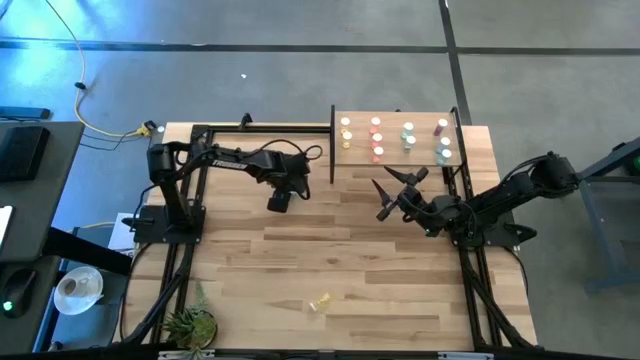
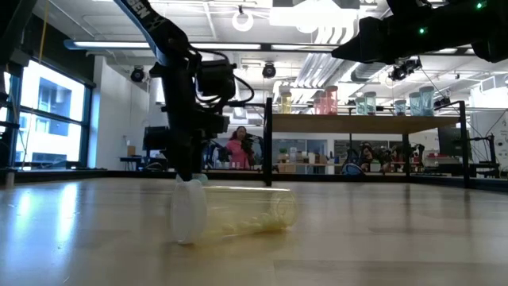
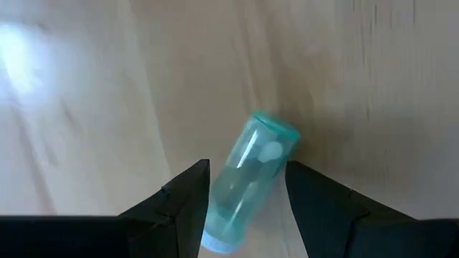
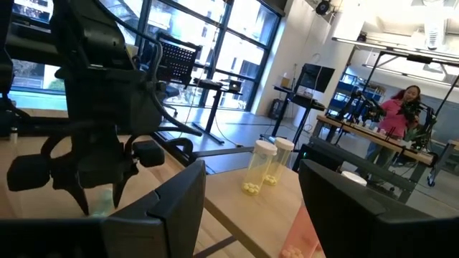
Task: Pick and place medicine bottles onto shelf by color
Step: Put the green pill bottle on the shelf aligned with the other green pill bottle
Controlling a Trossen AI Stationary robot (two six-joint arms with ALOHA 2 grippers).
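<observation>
Left hand (image 3: 244,197) grips small teal clear-plastic medicine bottle (image 3: 252,179) mid-body, near back-centre of striped wooden surface (image 1: 330,250); light, rigid, slick, so squeeze the sides. Right hand (image 1: 388,205) idle, wide, empty.

Grey floor (image 1: 300,70) w/ dark seams, big windows (image 4: 215,43), ceiling lights (image 2: 317,16), desks (image 4: 344,129), person (image 2: 236,147) at back.
</observation>
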